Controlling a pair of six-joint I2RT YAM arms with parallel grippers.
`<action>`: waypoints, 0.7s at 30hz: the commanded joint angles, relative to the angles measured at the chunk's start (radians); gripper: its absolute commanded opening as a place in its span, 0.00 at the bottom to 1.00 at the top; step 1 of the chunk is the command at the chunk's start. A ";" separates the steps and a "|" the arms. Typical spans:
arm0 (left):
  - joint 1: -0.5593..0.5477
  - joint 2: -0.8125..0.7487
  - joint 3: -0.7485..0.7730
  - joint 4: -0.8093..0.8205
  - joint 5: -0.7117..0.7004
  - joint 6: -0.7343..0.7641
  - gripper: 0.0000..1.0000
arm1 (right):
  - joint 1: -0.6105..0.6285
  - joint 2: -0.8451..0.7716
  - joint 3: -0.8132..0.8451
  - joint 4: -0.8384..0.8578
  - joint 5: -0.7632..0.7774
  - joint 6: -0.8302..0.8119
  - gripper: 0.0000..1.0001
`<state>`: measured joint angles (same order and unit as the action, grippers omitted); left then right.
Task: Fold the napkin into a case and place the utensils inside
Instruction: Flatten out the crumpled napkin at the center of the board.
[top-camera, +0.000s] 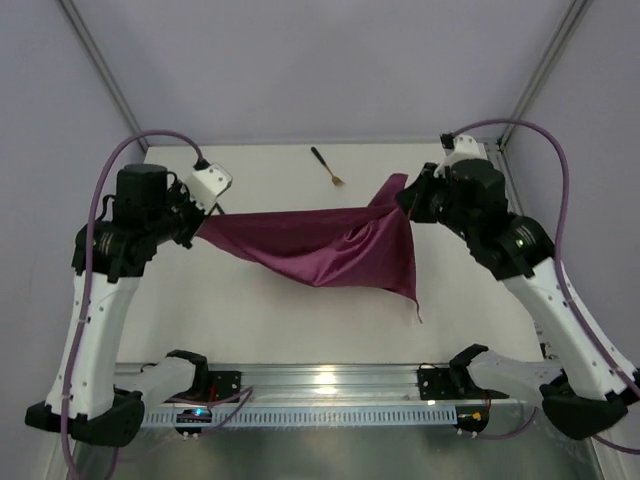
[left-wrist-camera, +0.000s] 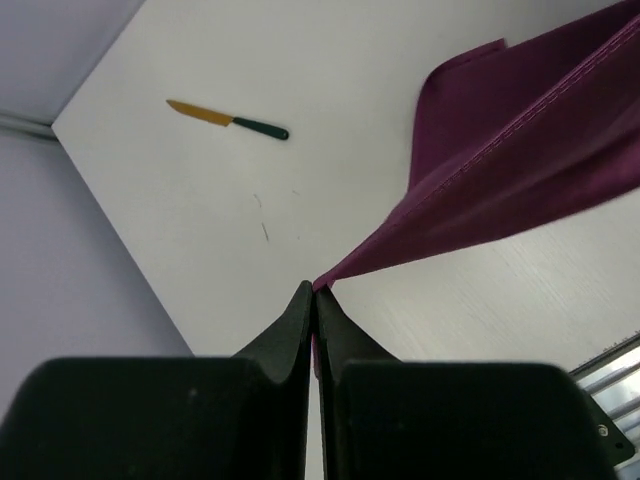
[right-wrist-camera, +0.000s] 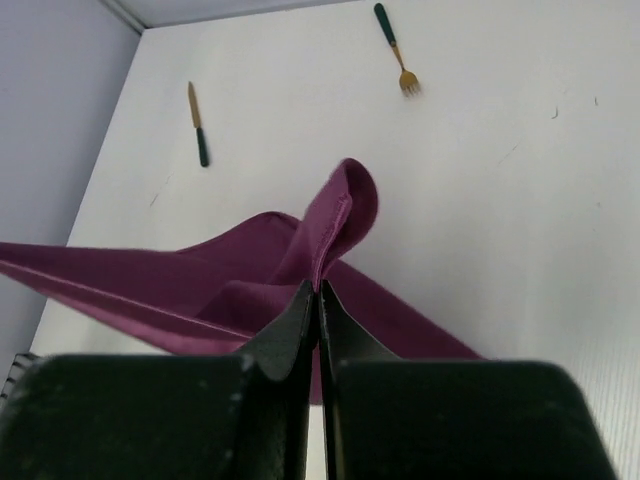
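The magenta-purple napkin (top-camera: 320, 245) hangs stretched above the white table between both arms, sagging to a loose corner at the front right. My left gripper (top-camera: 205, 226) is shut on its left corner (left-wrist-camera: 330, 275), the cloth pinched between the fingertips. At the other end, my right gripper (top-camera: 405, 196) is shut on a folded edge (right-wrist-camera: 335, 225) of the cloth. The fork (top-camera: 328, 167) lies at the back of the table, beyond the napkin (right-wrist-camera: 397, 50). The knife (left-wrist-camera: 228, 120) lies on the table below the left gripper; the right wrist view shows the knife (right-wrist-camera: 197, 125) at the back left. No case shape shows.
The white table (top-camera: 300, 310) ends at a metal rail (top-camera: 330, 385) along the near edge, where both arm bases stand. Grey walls close in the left, right and back sides.
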<state>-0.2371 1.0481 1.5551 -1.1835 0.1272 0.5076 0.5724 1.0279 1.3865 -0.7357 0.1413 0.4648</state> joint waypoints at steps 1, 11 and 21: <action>0.010 0.168 0.005 0.206 -0.151 -0.055 0.00 | -0.109 0.264 0.084 0.146 -0.126 -0.029 0.04; 0.110 0.614 0.716 0.392 -0.244 -0.161 0.00 | -0.279 0.865 1.161 0.062 -0.118 -0.034 0.04; 0.070 0.486 0.595 0.481 -0.130 -0.003 0.00 | -0.347 0.612 0.711 0.381 -0.165 -0.043 0.04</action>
<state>-0.1699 1.6299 2.2719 -0.7322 0.0059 0.4263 0.2588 1.7126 2.2204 -0.4343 -0.0425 0.4625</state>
